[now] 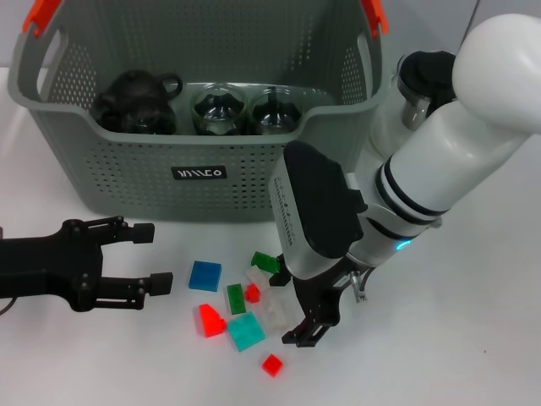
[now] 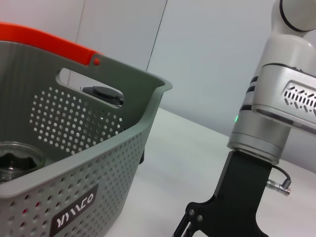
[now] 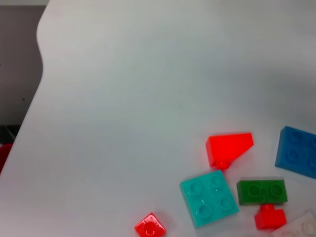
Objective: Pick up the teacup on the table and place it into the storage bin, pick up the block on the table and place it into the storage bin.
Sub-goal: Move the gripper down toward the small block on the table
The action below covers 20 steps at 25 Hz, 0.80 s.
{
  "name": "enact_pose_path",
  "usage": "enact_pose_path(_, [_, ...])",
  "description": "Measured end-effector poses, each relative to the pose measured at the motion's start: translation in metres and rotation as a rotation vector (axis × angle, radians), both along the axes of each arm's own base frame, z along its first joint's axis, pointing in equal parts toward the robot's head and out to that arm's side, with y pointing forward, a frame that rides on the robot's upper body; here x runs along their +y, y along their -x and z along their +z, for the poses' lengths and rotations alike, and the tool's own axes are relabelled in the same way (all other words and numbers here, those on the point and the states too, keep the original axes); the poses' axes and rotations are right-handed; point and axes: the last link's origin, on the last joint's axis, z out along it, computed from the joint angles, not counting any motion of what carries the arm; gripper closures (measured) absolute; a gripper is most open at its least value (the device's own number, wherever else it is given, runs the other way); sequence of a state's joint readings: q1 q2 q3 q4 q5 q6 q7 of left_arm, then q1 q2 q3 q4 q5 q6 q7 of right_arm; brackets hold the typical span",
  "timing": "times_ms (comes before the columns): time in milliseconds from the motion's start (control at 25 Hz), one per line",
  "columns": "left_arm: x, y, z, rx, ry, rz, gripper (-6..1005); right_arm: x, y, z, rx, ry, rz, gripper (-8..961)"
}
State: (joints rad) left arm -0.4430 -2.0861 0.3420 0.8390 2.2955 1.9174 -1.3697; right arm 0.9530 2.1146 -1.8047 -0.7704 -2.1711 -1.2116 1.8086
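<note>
So the right arm comes in from about 2 o'clock in the head view, big white forearm angled down toward the middle of the table (image 1: 473, 338), wrist bent so the black right gripper (image 1: 311, 326) points straight down into the pile of blocks. Its fingers are spread wide open, right beside a clear block (image 1: 272, 311), but they're not pinching it.

The blocks are scattered just in front of the storage bin (image 1: 211, 173), at roughly 6 o'clock from it. There's a blue block (image 1: 204, 276), a teal block (image 1: 246, 331), a flat green block (image 1: 236, 298), another green one (image 1: 265, 262) partly tucked under the gripper body, a red wedge (image 1: 210, 320), a small red block (image 1: 272, 364) at the near edge of the pile, and another tiny red one (image 1: 252, 293). The right wrist view shows the same bunch lying flat on the white top.

The left gripper (image 1: 156, 256) hangs well above the table at 9 o'clock of the pile, arm reaching in horizontally, jaws spread wide and holding nothing.

Inside the bin: a dark teapot (image 1: 135, 101) on the left and two glass cups (image 1: 218, 108) next to it. A glass pitcher with a black lid (image 1: 420, 80) stands just outside the bin at 3 o'clock, half hidden by the right arm.
</note>
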Motion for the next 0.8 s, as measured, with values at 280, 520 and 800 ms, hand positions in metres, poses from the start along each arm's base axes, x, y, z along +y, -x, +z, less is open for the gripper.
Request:
enact_pose_path(280, [0.000, 0.000, 0.000, 0.001, -0.001, 0.001, 109, -0.002, -0.001, -0.004, -0.006, 0.008, 0.001, 99])
enact_pose_path(520, [0.000, 0.000, -0.001, -0.001, -0.001, 0.002, 108, -0.005, -0.003, -0.010, -0.013, 0.013, 0.011, 101])
enact_pose_path(800, [0.000, 0.000, -0.002, -0.005, 0.005, 0.005, 108, -0.006, -0.003, -0.011, -0.014, 0.009, 0.017, 104])
